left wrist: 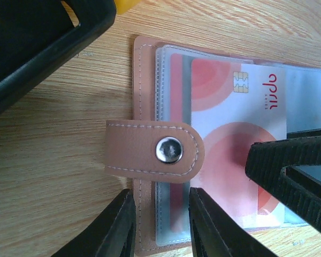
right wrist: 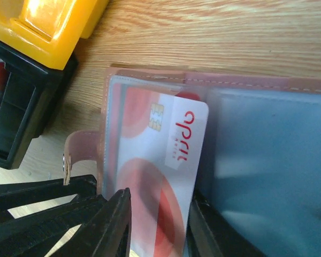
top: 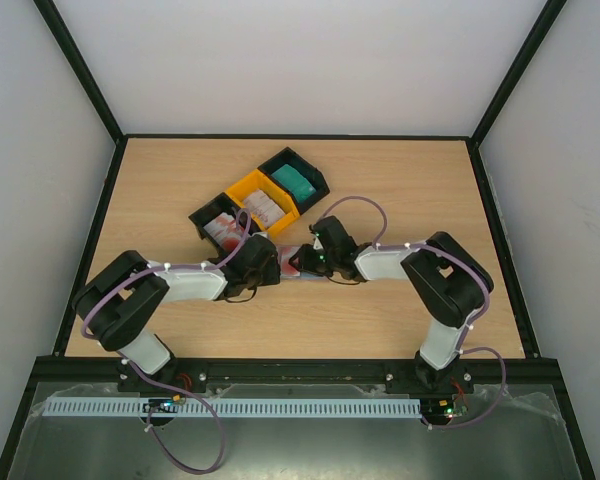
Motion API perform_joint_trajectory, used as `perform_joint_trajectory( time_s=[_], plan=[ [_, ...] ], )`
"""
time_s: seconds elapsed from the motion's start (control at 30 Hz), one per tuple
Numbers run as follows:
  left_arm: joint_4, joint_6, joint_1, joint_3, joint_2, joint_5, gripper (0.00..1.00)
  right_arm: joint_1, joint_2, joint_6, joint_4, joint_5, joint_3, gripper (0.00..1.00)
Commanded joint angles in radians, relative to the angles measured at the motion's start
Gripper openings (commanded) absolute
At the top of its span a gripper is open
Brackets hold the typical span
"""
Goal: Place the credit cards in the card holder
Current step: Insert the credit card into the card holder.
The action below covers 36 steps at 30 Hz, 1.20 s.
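The pinkish-brown card holder (left wrist: 144, 80) lies open on the table, its snap tab (left wrist: 134, 150) folded over the left edge. A red-and-white credit card (left wrist: 230, 118) lies on it, one long edge tucked under the clear pocket and the rest exposed. My left gripper (left wrist: 160, 230) stands down on the holder's left edge, jaws apart with the stitched edge between them. My right gripper (right wrist: 160, 235) is open over the same card (right wrist: 166, 155), a finger on each side. More credit cards sit in the trays: red-and-white (top: 223, 232), pale (top: 265, 208), teal (top: 298, 182).
Three small trays stand in a diagonal row just behind the holder: black (top: 208, 218), yellow (top: 248, 186), black (top: 315, 180). The nearest black tray (left wrist: 37, 43) is close to the holder's left edge. Both grippers meet over the holder (top: 298, 262) at mid-table.
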<state>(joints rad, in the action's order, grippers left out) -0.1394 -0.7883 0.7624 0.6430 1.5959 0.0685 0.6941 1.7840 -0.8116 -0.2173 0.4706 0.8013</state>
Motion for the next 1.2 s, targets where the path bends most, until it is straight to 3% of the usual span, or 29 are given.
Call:
perform_joint_trajectory(
  time_s=[0.0, 0.67, 0.87, 1.17],
  plan=[
    [0.036, 0.008, -0.003, -0.006, 0.029, -0.022, 0.3, 0.022, -0.002, 0.025, 0.202, -0.111, -0.003, 0.3],
    [0.007, 0.021, -0.004, -0.012, 0.027, -0.062, 0.3, 0.082, 0.076, 0.05, 0.243, -0.109, 0.091, 0.32],
    [-0.007, 0.021, -0.003, -0.022, 0.019, -0.072, 0.34, 0.084, 0.069, 0.042, 0.202, -0.087, 0.079, 0.33],
    [-0.009, 0.018, -0.008, -0.035, 0.009, -0.068, 0.31, 0.085, 0.012, 0.024, 0.273, -0.22, 0.078, 0.4]
  ],
)
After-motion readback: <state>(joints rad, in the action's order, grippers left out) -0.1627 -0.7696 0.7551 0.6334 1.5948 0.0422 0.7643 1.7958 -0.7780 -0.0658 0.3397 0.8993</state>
